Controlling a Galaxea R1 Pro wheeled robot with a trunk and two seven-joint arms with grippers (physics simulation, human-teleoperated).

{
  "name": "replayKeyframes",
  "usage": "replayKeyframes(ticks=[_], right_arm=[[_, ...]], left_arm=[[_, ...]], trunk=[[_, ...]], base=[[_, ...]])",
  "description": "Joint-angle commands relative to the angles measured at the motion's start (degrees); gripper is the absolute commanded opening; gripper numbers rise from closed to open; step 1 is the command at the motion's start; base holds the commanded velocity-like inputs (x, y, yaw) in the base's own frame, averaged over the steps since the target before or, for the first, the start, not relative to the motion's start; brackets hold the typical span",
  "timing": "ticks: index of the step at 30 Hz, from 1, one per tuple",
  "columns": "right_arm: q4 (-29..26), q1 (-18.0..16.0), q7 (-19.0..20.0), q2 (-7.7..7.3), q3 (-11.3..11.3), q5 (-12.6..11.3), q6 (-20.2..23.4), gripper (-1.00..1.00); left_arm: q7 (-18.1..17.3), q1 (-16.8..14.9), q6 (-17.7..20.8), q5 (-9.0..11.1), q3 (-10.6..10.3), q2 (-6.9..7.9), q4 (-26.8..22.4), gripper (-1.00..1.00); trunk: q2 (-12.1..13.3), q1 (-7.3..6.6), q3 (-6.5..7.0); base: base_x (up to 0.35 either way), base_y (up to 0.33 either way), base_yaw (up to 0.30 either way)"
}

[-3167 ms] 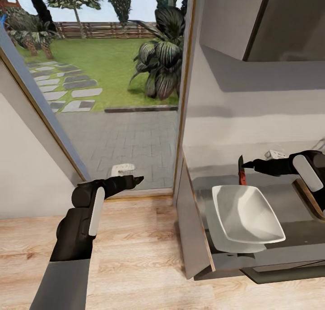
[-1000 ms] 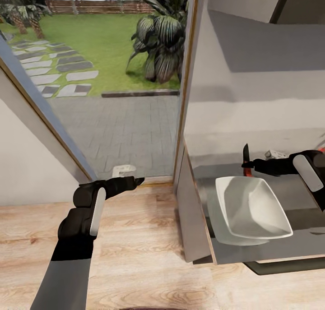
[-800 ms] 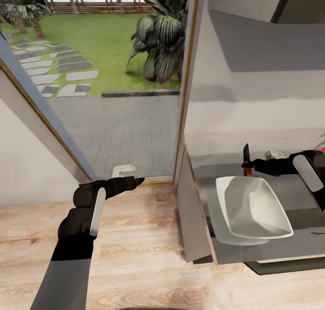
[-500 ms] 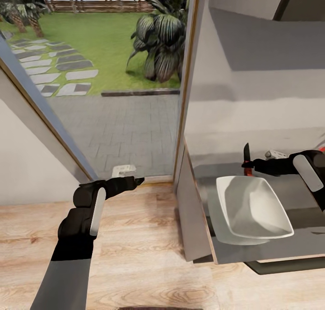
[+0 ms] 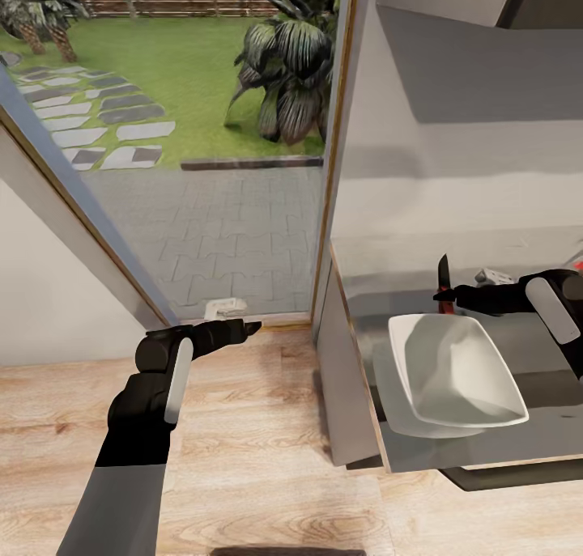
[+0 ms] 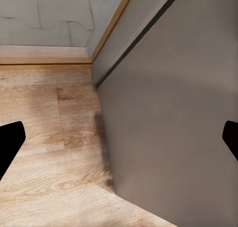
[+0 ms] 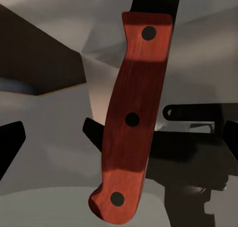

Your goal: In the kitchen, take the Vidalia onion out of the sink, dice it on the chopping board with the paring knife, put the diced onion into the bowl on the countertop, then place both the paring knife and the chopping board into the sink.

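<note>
Wooden floor (image 5: 243, 443) lies nearest, and above it the left hand (image 5: 251, 327) hangs released, its fingers (image 6: 10, 142) spread wide and gripping nothing. Beside it stands a grey cabinet side (image 5: 340, 394). On the worktop (image 5: 453, 451) sits the white bowl (image 5: 453, 370). Just beyond the bowl's far rim the right hand (image 5: 444, 295) is open around the knife (image 5: 442, 281), blade pointing up. Farther off, a glass door (image 5: 202, 176) gives onto paving and lawn.
</note>
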Motion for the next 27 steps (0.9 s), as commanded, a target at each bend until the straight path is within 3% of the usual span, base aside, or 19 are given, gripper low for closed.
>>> replayKeyframes(ticks=[1,27], right_arm=[[0.0,-0.1,0.6,-0.06,0.1,0.6,0.1,1.00],[0.0,-0.1,0.6,-0.06,0.2,0.6,0.1,1.00]], left_arm=[[-0.1,-0.1,0.3,0.1,0.1,-0.06,0.0,1.00],[-0.1,-0.1,0.3,0.1,0.1,-0.08,0.0,1.00]], trunk=[[-0.1,0.03,-0.10],[-0.1,0.03,-1.36]], base=[[0.000,0.000,0.000],[0.000,0.000,0.000]])
